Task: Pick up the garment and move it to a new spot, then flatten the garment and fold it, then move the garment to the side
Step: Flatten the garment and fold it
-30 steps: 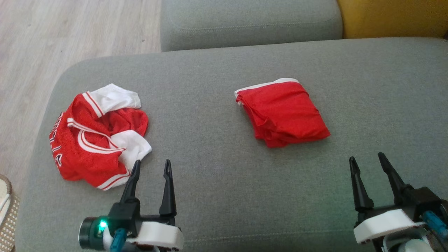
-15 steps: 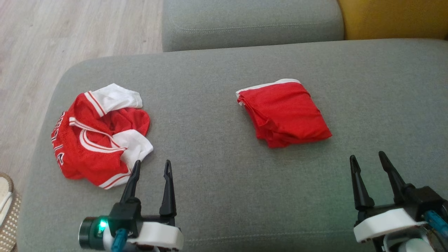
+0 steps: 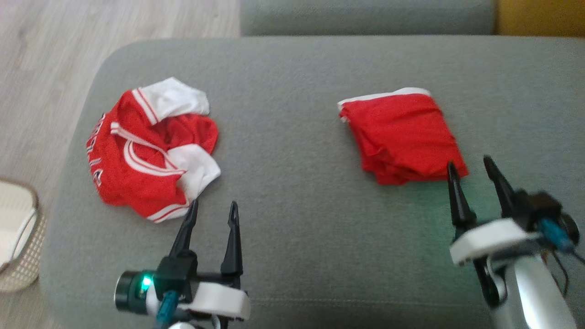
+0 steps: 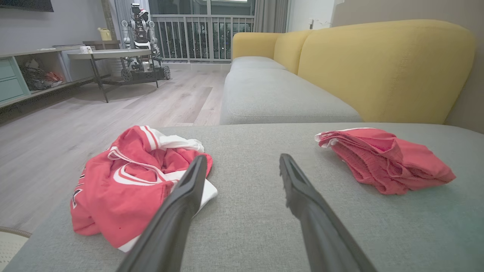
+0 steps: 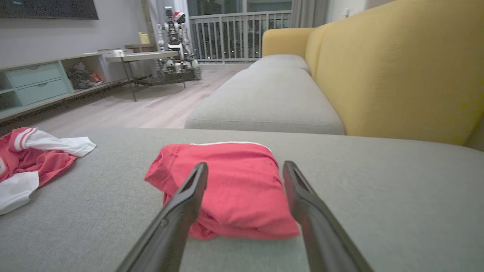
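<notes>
Garments, two of them, lie well apart on the broad grey sofa seat (image 3: 297,219), which spans nearly the whole head view. A yellow backrest (image 4: 378,64) rises behind the seat, and pale wood floor (image 3: 41,55) runs along the seat's left end. The crumpled garment (image 3: 146,155) (image 4: 113,189) (image 5: 22,151), a red jersey with white sleeves and white striped trim, sits bunched near the left end of the seat. The folded garment (image 3: 402,132) (image 4: 382,158) (image 5: 242,181), plain red with a white edge showing along its far side, lies as a compact stack toward the right. A pale woven basket (image 3: 25,269) stands on the floor off the seat's near left corner. The left tool (image 3: 215,203) (image 4: 242,156) hovers over bare cushion with its fingers spread wide and nothing between them, one fingertip just beside the crumpled garment's near white hem. The right tool (image 3: 469,161) (image 5: 245,163) is likewise spread wide and holds nothing. One fingertip sits at the folded garment's near corner, and the head view is too blurred to tell whether it touches.
</notes>
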Controlling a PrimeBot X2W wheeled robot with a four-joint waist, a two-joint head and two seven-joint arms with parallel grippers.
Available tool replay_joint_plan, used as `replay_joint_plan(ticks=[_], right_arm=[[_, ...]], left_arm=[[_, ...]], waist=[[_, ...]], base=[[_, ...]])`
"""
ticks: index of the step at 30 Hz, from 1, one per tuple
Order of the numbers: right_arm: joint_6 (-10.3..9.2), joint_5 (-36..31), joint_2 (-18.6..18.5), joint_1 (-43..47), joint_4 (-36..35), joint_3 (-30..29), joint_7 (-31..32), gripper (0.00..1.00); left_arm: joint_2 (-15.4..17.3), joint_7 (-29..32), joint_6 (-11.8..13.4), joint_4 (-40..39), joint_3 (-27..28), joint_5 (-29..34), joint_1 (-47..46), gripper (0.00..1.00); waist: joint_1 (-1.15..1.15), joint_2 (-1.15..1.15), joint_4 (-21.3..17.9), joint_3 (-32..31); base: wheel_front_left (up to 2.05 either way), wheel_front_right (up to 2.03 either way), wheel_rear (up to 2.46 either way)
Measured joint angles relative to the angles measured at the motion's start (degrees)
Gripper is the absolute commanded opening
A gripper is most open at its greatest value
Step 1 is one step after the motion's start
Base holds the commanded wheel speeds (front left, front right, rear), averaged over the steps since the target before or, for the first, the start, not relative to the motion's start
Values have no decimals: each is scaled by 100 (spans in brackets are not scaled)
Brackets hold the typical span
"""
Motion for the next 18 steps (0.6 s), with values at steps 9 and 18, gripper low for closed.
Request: replay_joint_plan(ticks=[9,18], right_arm=[[0,-281,-372,-1541,1714,335,-1,0],[0,127,-276,-1911,2954,1568,0,0]], left_arm=[[0,0,27,22,-250,-148,-476,100],[-3,0,111,100,-355,-301,-567,100]], waist=[[0,0,536,535],[0,0,921,787]], base=[[0,0,0],[0,0,0]])
